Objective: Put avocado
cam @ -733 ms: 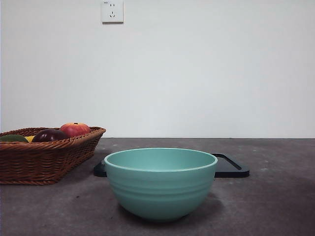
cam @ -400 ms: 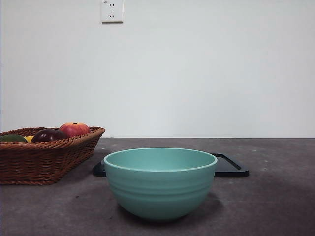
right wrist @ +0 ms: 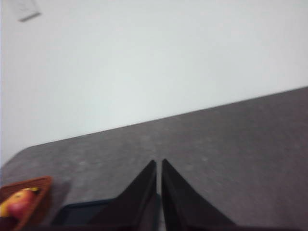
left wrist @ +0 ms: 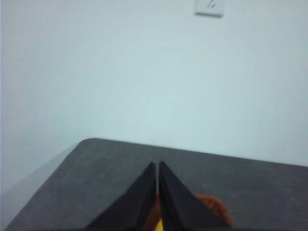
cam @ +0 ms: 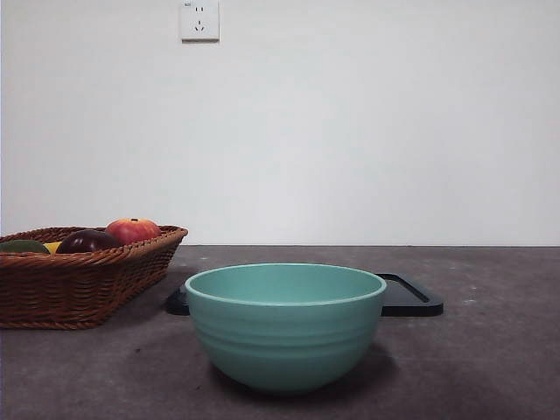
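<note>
A big green bowl (cam: 285,324) sits on the gray table (cam: 490,367), near the front and in the middle of the front view. Just behind it, from about 9 o'clock round to 3 o'clock, lies a flat black tray (cam: 411,297), and the bowl hides most of it. At about 9 o'clock from the bowl, apart from it, is a brown basket (cam: 79,284) with fruit inside. The avocado (cam: 22,247) is in the basket at its far left end, and only its dark green top shows over the rim. At 3 o'clock from the avocado, a bit of yellow fruit (cam: 53,248) peeks out. Next comes a dark purple fruit (cam: 87,241), and then a red fruit (cam: 133,230) at about 2 o'clock from the purple one. A white wall plug (cam: 199,19) is high on the wall, at about 11 o'clock from the bowl. No arm shows in the front view. The left gripper (left wrist: 158,166) is up in the air with its two jaws pressed together and nothing between them. The right gripper (right wrist: 159,163) is also up in the air, jaws almost together and holding nothing.
</note>
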`<act>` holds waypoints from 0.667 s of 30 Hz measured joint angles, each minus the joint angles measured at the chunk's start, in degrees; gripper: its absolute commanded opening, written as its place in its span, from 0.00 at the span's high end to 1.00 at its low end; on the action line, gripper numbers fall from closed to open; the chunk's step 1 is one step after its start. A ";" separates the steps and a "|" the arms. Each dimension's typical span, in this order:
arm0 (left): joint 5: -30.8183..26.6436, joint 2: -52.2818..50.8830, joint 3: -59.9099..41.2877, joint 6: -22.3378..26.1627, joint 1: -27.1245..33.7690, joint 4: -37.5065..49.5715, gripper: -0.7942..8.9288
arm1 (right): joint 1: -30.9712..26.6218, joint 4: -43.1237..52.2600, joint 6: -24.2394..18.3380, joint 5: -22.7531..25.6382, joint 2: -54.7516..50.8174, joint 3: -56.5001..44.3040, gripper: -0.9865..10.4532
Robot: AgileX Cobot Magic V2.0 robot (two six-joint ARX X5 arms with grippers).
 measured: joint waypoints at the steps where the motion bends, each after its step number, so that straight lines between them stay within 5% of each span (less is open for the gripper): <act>1: 1.11 1.44 2.47 -0.04 0.00 -1.22 0.91 | 0.00 -0.31 0.00 -1.18 1.29 1.60 0.90; 12: 18.99 15.72 19.98 -0.15 0.00 -14.47 0.91 | 0.00 -8.94 -0.09 -14.03 14.29 13.99 0.90; 20: 28.30 24.24 21.92 0.90 -0.76 -21.11 0.91 | 1.03 -14.51 -3.13 -21.29 22.93 16.20 0.90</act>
